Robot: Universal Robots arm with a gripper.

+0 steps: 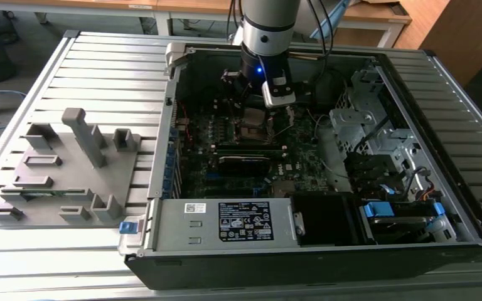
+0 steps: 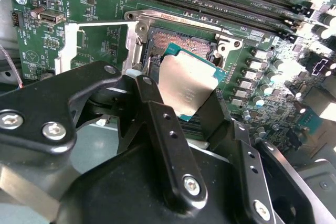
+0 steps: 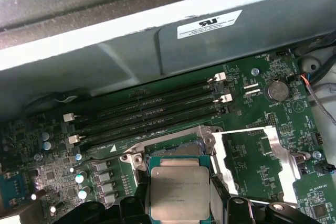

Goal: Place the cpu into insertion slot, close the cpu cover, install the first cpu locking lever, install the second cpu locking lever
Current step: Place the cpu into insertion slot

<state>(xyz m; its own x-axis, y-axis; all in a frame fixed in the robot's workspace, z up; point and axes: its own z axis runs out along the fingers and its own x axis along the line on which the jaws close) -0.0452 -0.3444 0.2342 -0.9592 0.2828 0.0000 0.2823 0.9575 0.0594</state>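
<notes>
Exterior view: hand (image 1: 262,103) is down inside the open PC case (image 1: 308,263) on the bench (image 1: 98,69), over the middle of the board.

Second wrist view: fingers (image 2: 157,124) are clamped on the cpu (image 2: 189,85), held just above the insertion slot (image 2: 176,43) and not seated. The cpu cover (image 2: 68,51) is flipped open beside the slot.

First wrist view: the cpu (image 3: 179,187) sits between the fingers at the slot's edge. The cover (image 3: 283,150) lies open alongside.

White label (image 3: 209,23) on case wall (image 3: 131,51), black label (image 1: 245,221) on power supply (image 1: 182,231), both illegible
</notes>
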